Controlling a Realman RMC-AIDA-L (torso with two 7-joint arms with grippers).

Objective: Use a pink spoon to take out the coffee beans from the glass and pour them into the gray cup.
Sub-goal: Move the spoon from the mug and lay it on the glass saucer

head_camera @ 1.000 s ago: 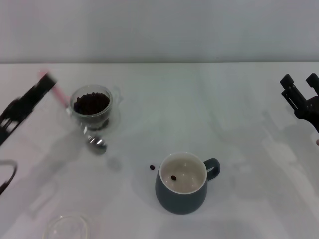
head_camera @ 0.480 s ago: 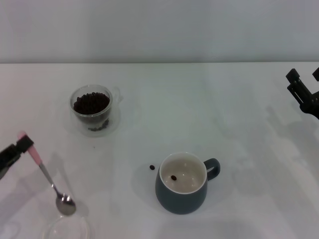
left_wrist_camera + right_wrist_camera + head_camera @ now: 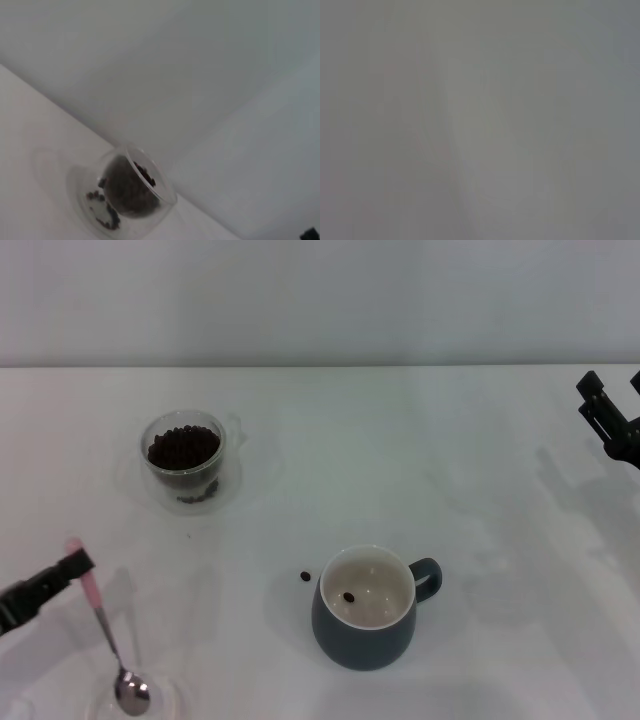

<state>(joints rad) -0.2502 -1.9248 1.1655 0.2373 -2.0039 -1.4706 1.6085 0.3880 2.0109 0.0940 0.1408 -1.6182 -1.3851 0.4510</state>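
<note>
The glass [image 3: 183, 455] stands at the back left, filled with dark coffee beans [image 3: 184, 446]; the left wrist view shows the glass [image 3: 130, 192] too. At the front centre sits the gray cup [image 3: 365, 612], with one bean [image 3: 348, 596] on its cream inside. My left gripper [image 3: 77, 562] is at the front left, shut on the pink handle of the pink spoon [image 3: 105, 635]. The spoon hangs down with its bowl [image 3: 132, 692] over a clear dish; I cannot tell whether it touches. My right gripper [image 3: 612, 390] stays parked at the far right edge, open.
A shallow clear dish [image 3: 165, 702] lies at the front left edge under the spoon's bowl. One loose bean [image 3: 305, 577] lies on the white table just left of the gray cup. The right wrist view shows only a plain grey surface.
My left gripper has carried the spoon from beside the glass down to the front left, so its bowl now hangs over the dish. The right gripper drifted slightly right.
</note>
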